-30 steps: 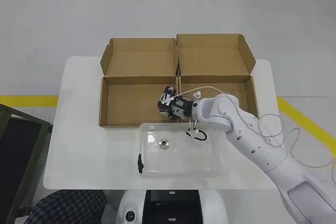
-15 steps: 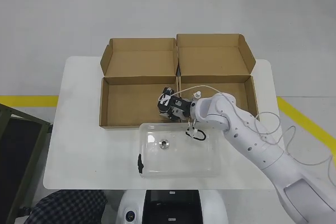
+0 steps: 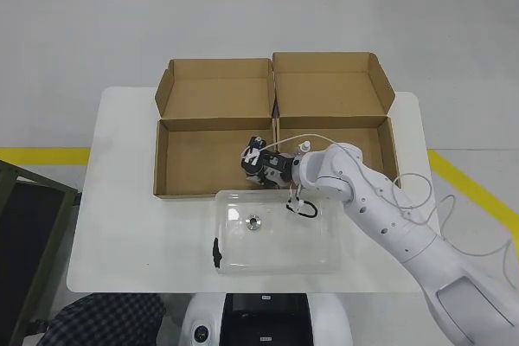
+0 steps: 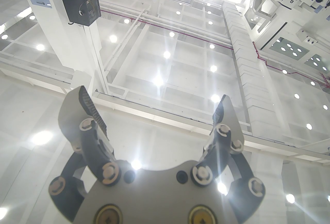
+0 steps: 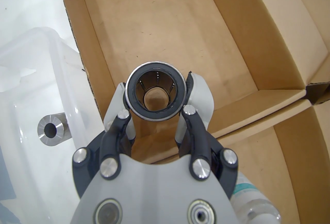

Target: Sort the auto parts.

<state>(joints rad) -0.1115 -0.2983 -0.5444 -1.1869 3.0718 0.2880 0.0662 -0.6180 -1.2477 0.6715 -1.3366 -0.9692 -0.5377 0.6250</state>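
Observation:
My right gripper [image 5: 156, 96] is shut on a black-rimmed metal cylindrical bearing [image 5: 156, 94], held above the floor of the left cardboard box [image 5: 165, 29]. From above, this gripper [image 3: 258, 162] hangs over the near right corner of the left cardboard box [image 3: 203, 160]. A small steel bushing [image 3: 255, 223] lies in the clear plastic tub [image 3: 277, 255]; the steel bushing [image 5: 52, 129] is off to the side of the held bearing. My left gripper [image 4: 154, 111] stands open with nothing between its fingers, pointing up at a ceiling.
A second cardboard box [image 3: 363, 143] adjoins the left one on the right, both with lids folded back. The white table [image 3: 121, 225] has bare room on its left side. A cable loop [image 3: 301, 208] hangs from the right arm above the tub.
The right gripper with the bearing has stayed in nearly the same place over the left box. The bushing in the tub has not moved.

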